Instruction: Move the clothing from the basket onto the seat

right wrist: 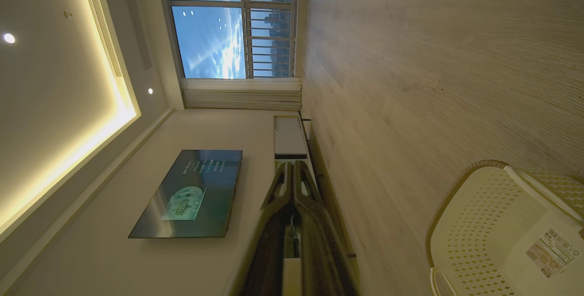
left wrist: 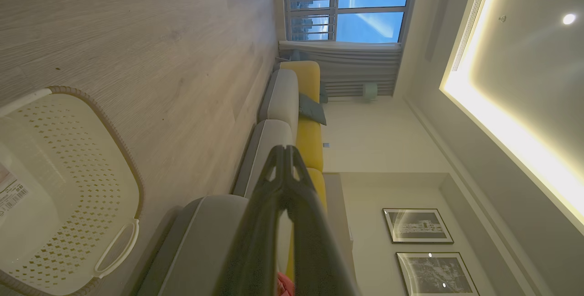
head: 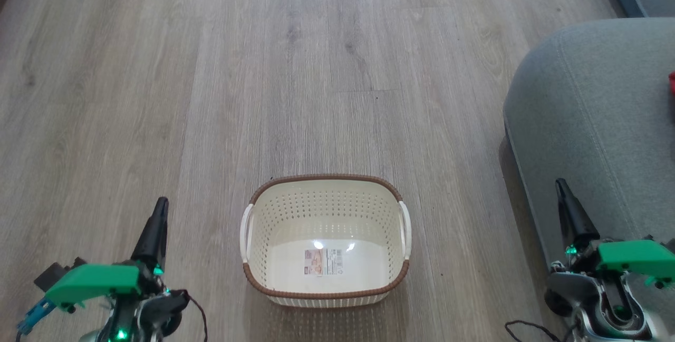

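Plainly unreadable: label sticker (head: 322, 262) on basket (head: 327, 178) floor; left claw (head: 161, 206), right claw (head: 562, 189) both closed, empty.

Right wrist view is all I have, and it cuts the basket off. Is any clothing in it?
Observer: No. The head view shows the whole basket, and it holds just a label sticker.
Operator: Where's the seat?
Observer: The grey seat stands to the robot's right of the basket, apart from it.
Operator: Anything on it?
Observer: A sliver of red fabric lies on it at the picture's right edge. How much more there is, I can't tell.
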Controlling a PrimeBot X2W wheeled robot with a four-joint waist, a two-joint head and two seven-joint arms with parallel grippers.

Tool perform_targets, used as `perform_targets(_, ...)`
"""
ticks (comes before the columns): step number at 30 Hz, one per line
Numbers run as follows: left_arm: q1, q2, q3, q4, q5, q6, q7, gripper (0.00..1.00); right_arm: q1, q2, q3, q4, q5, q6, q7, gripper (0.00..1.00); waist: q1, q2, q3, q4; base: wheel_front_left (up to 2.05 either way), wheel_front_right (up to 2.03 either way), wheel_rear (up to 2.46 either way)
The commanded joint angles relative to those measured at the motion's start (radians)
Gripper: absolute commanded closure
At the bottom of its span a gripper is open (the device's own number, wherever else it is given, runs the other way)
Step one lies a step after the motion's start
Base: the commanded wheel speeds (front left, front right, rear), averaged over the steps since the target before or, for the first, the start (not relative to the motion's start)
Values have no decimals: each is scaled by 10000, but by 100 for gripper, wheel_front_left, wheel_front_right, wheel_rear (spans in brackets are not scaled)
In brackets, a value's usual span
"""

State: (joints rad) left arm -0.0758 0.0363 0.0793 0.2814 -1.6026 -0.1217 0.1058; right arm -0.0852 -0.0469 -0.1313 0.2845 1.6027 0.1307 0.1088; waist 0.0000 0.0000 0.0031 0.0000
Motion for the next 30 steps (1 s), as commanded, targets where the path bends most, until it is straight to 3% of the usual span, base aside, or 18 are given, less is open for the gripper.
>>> perform_targets(1, -323, 139, 346, -360, -60, -90, 75, 100, -228, -33, 173, -397, 58, 0, 45, 100, 0, 0, 0, 0, 0, 0, 0)
perform_targets(30, -323, 139, 345, -361, -61, -90, 75, 100, -228, -33, 174, -397, 59, 0, 44, 100, 0, 0, 0, 0, 0, 0, 0)
